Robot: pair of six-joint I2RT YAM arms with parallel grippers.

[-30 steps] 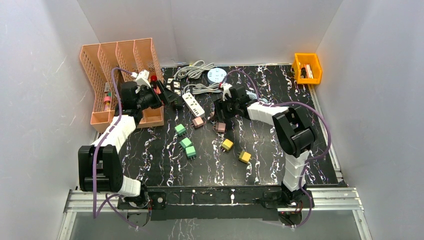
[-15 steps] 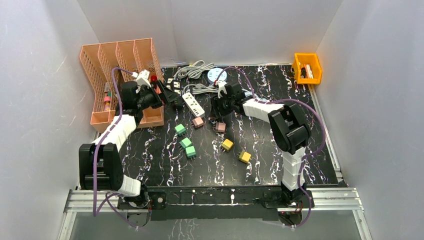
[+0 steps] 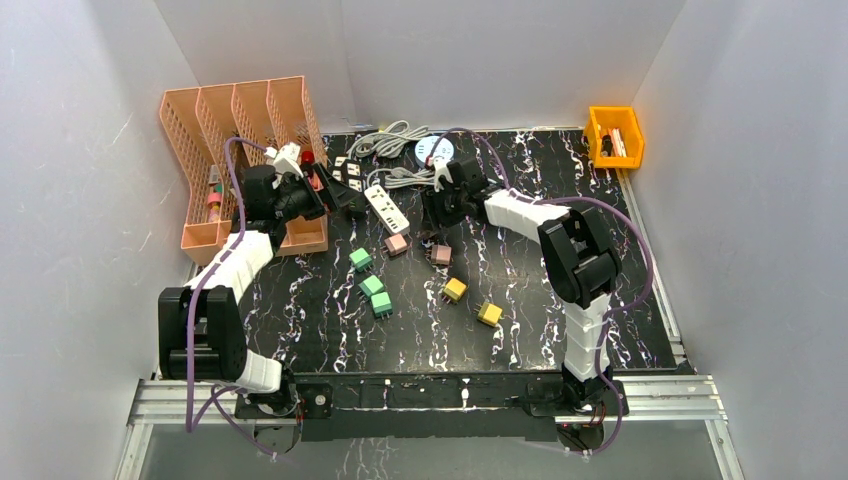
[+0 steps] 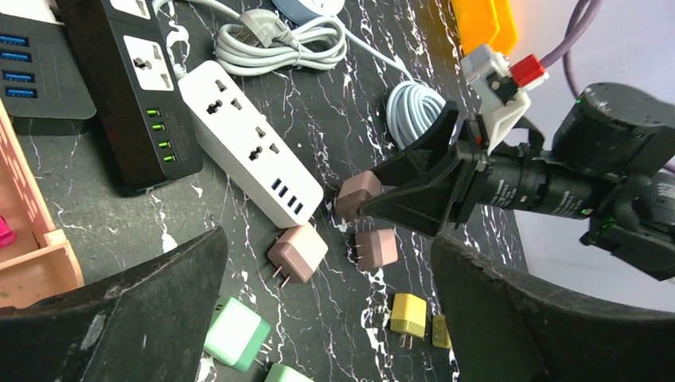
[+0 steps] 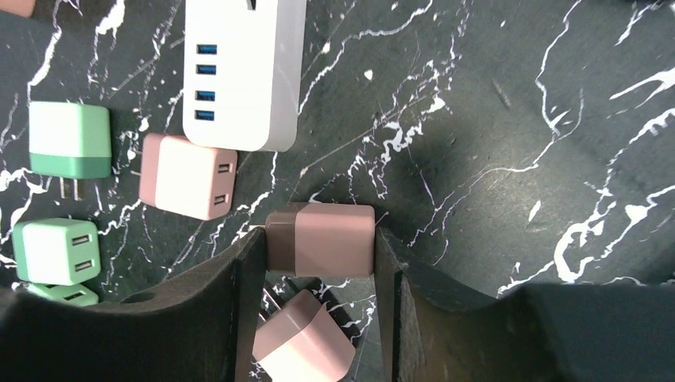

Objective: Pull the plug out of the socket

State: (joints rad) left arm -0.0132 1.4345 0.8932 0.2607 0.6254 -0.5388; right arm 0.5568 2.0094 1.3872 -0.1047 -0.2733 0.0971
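- Two tools are in view: the right tool (image 3: 433, 216) pinches a pink plug (image 5: 320, 239), with one finger pressed against each of its sides.
- That plug is over the far middle of the desk (image 5: 493, 119), just right of the near end of the white power strip (image 5: 243, 72). It is apart from the strip and in none of its sockets.
- Two more pink plugs lie close by, one (image 5: 187, 177) at the strip's USB end and one (image 5: 302, 338) nearer.
- Spread wide and holding nothing, the left tool (image 3: 340, 198) hangs by the black power strip (image 4: 131, 87), beside the orange file rack (image 3: 215, 120).
- Green plugs (image 3: 372, 285) and yellow plugs (image 3: 454, 290) lie nearer on the desk.
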